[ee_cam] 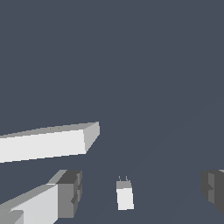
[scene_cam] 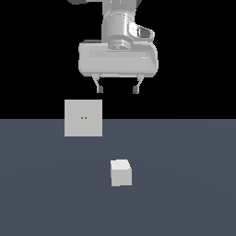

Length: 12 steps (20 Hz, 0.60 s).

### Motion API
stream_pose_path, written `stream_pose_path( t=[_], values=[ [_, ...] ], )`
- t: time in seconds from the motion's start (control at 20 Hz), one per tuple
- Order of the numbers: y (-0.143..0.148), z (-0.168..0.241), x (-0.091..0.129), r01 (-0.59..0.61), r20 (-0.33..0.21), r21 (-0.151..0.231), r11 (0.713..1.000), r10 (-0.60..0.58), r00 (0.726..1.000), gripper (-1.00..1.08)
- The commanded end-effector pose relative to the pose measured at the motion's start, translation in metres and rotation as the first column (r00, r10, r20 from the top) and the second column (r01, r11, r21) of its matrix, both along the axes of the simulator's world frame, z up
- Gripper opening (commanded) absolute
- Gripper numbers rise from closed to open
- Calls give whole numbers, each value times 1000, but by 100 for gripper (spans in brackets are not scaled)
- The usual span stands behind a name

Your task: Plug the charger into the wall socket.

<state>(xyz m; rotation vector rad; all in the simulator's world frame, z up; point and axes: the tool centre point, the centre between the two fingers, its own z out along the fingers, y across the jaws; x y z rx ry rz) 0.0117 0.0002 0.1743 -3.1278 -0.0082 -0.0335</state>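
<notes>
The charger [scene_cam: 120, 173] is a small white-grey block resting on the grey floor, in the lower middle of the exterior view. The wall socket [scene_cam: 83, 118] is a flat upright light-grey panel with two tiny orange dots, standing behind the charger toward the exterior view's left. My gripper [scene_cam: 117, 87] hangs high above both, open, with nothing between its fingers. In the wrist view the charger [ee_cam: 124, 196] appears small with two thin prongs, lying between my fingers [ee_cam: 69, 192], far below them. The wall socket [ee_cam: 48, 142] shows there edge-on as a long pale slab.
The dark grey floor [scene_cam: 184, 184] stretches around both objects. Nothing else stands on it in either view.
</notes>
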Motion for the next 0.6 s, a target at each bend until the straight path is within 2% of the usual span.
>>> stream_pose_path(
  t=[0.0,0.55],
  values=[
    [0,0,0,0,0,0,1000,0,1000,100],
    [0,-14,-16,-10,10,-1,1000,10,1000,100]
  ],
)
